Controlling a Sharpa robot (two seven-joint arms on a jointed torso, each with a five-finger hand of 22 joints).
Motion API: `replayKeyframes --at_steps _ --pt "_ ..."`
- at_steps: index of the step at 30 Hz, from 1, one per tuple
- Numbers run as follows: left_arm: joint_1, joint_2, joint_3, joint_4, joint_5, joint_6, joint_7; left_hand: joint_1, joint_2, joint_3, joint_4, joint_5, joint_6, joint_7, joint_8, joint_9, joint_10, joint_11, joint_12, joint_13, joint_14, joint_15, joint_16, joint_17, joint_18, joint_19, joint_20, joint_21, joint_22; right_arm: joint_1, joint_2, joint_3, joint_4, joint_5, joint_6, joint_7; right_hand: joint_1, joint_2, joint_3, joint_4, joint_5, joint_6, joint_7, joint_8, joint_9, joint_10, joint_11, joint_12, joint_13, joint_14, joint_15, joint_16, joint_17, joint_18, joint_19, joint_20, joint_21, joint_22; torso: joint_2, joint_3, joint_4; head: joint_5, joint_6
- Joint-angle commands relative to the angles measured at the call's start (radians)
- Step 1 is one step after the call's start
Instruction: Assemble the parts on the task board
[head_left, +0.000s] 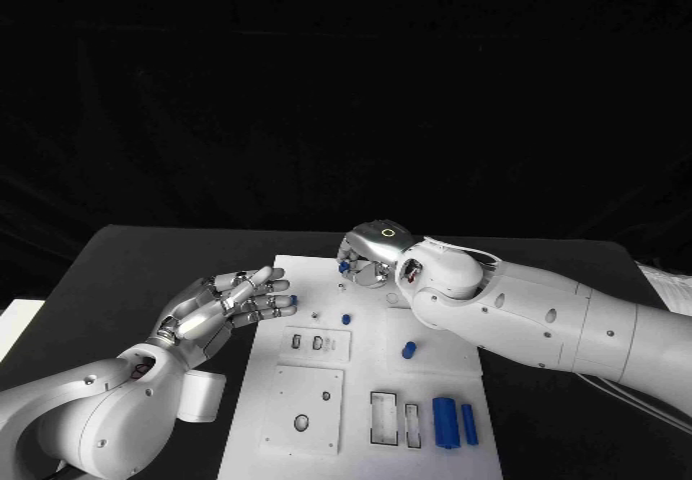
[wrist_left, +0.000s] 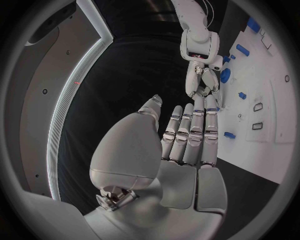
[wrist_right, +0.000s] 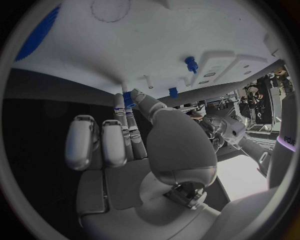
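Hands at the board's (head_left: 289, 400) far end.
I see left hand (head_left: 231, 305) spread, empty; right hand (head_left: 368, 262) pinches a blue part (head_left: 343, 266).

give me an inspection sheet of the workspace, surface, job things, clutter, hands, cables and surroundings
Surface: black table, under the task board.
Job's things: white task board with cut-outs; two long blue parts side by side near its front edge; small blue part mid-board; another small part standing beyond it.
Clutter: nothing seen.
Hands: left hand at the board's left edge, fingers spread, holding nothing; right hand at the far end, pinching a blue part.
Cables: cables along the right arm.
Surroundings: black backdrop.
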Motion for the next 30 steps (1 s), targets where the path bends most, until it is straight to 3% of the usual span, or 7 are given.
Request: replayKeyframes --at_steps 1,14,30 --pt "0.001 0.001 0.001 0.001 0.001 0.017 0.005 0.01 0.002 0.0 -0.005 -0.005 -0.001 0.004 -0.005 -0.001 0.0 0.005 -0.006 -0.002 -0.007 0.001 -0.007 0.0 0.003 -0.006 0.003 -0.004 -0.001 -0.008 -0.003 -0.004 -0.004 -0.016 0.022 -0.012 0.001 -0.006 0.0 0.006 0.001 0.02 -0.014 0.001 0.038 -0.001 -0.005 -0.001 0.0 0.032 -0.004 -0.007 -0.002 -0.019 0.009 0.001 0.007 0.002 0.001 -0.0015 0.0025 -0.004 0.001" --pt "0.001 -0.002 0.001 -0.003 0.001 0.014 0.007 0.011 0.002 0.001 -0.006 -0.004 -0.001 0.004 -0.006 -0.001 -0.001 0.005 -0.007 -0.002 -0.007 0.001 -0.008 0.0 0.003 -0.006 0.003 -0.004 -0.002 -0.009 -0.012 -0.001 -0.003 -0.016 0.023 -0.018 0.001 -0.007 0.001 0.008 0.001 0.02 -0.014 0.001 0.038 -0.001 -0.005 -0.001 0.0 0.032 -0.004 -0.008 -0.002 -0.019 0.009 0.001 0.007 0.002 0.002 -0.0053 0.0083 -0.01 0.0" --pt "0.001 -0.004 0.001 -0.004 0.001 0.014 0.007 0.011 0.002 0.001 -0.006 -0.004 -0.001 0.004 -0.006 -0.001 -0.001 0.005 -0.007 -0.002 -0.007 0.001 -0.008 0.0 0.003 -0.006 0.003 -0.004 -0.002 -0.009 -0.035 0.007 0.016 -0.013 0.017 -0.022 0.0 -0.008 0.001 0.01 0.001 0.02 -0.014 0.001 0.039 -0.001 -0.005 -0.001 0.001 0.032 -0.004 -0.007 -0.002 -0.019 0.009 0.001 0.007 0.002 0.003 -0.007 0.0124 -0.013 -0.001"
